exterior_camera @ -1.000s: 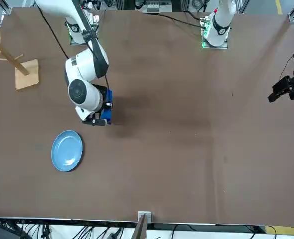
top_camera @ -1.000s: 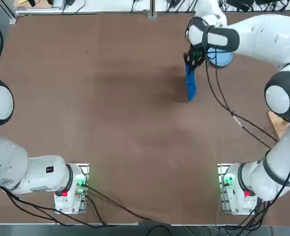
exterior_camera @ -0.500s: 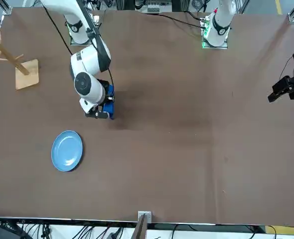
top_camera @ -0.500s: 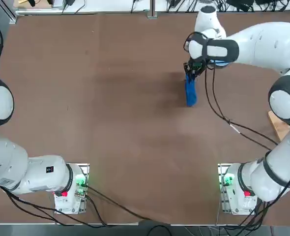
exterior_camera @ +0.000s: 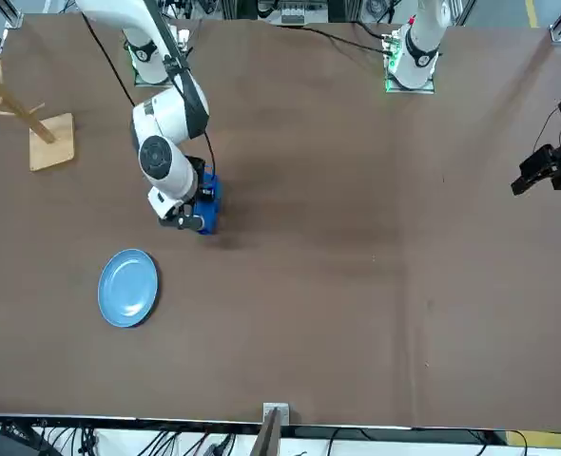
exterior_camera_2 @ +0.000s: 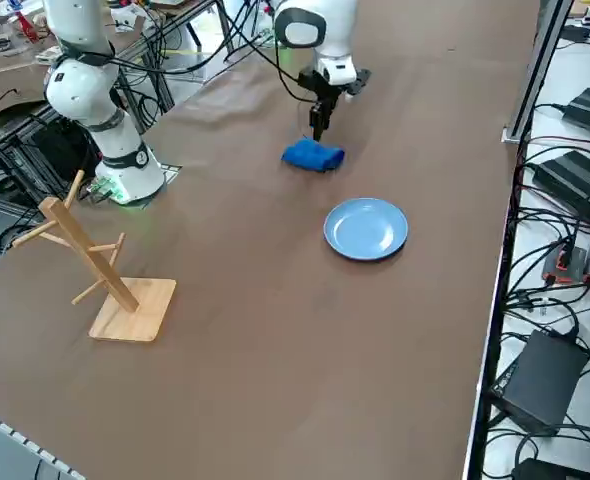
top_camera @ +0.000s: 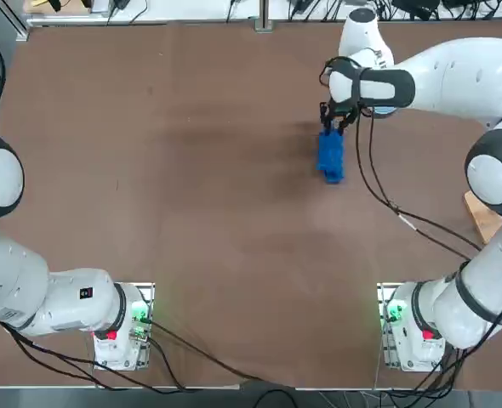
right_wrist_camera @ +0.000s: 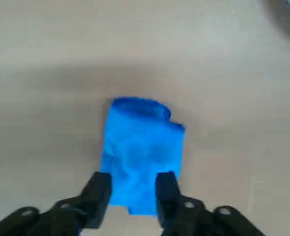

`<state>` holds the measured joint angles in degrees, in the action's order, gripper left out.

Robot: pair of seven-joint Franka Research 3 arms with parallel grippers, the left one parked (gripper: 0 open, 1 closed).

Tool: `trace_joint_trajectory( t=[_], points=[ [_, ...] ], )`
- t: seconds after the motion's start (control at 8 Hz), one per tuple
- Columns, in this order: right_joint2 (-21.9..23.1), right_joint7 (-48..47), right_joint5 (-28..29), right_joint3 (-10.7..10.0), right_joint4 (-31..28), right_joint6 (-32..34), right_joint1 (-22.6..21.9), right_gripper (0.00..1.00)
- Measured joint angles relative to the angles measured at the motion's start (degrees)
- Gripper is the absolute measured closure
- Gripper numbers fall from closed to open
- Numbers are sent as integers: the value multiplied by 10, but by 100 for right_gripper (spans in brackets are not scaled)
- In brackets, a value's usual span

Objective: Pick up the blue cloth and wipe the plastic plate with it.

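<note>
1. Right gripper (right_wrist_camera: 132,189) hangs over one end of the cloth (right_wrist_camera: 142,152), fingers parted and straddling that end; no grip visible, cloth not lifted.
2. Cloth lies flat on the table (top_camera: 191,170) as a folded bundle, directly under the gripper (exterior_camera_2: 318,128).
3. Plate (exterior_camera_2: 366,228) sits on the table near the cloth, apart from it, empty.
4. Wooden rack (exterior_camera_2: 100,268) stands well away from the cloth, past the plate, toward the table's right edge.
</note>
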<state>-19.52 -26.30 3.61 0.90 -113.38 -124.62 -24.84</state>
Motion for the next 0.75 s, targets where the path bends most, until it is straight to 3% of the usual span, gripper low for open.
trace_joint_trajectory(
  t=[0.25,0.75],
  points=[
    [0,-1,-31,-4,21,-2,13,2],
    [-5,53,-130,1,93,-4,131,0]
  ],
)
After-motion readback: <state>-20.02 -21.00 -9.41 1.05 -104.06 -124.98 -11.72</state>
